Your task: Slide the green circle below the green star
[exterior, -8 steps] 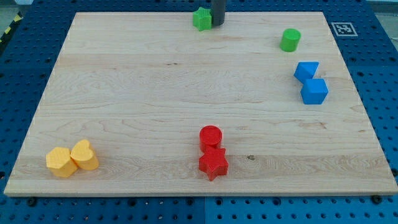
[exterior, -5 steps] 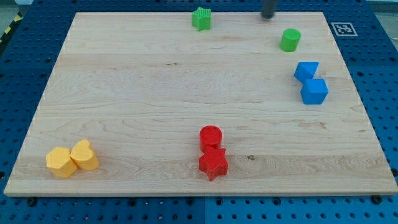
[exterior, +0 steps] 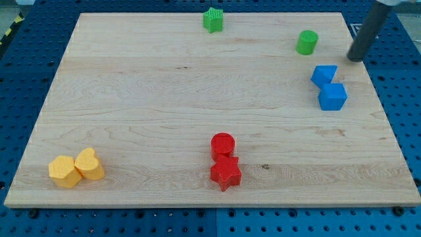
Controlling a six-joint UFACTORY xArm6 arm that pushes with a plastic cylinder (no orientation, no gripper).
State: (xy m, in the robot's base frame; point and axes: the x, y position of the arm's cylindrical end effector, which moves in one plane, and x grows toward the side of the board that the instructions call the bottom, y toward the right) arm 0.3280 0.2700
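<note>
The green circle (exterior: 306,42) stands near the view's top right on the wooden board (exterior: 164,99). The green star (exterior: 212,20) sits at the view's top edge, near the middle, well to the left of the circle. My tip (exterior: 356,58) is at the board's right edge, to the right of the green circle and slightly lower, apart from it. It is above and to the right of the blue blocks.
Two blue blocks (exterior: 323,75) (exterior: 332,97) sit touching at the view's right. A red circle (exterior: 223,145) and a red star (exterior: 225,172) touch at the bottom middle. Two yellow blocks (exterior: 64,171) (exterior: 89,164) touch at the bottom left.
My tip has moved from beside the green star, along the view's top, to the right of the green circle. No block has moved.
</note>
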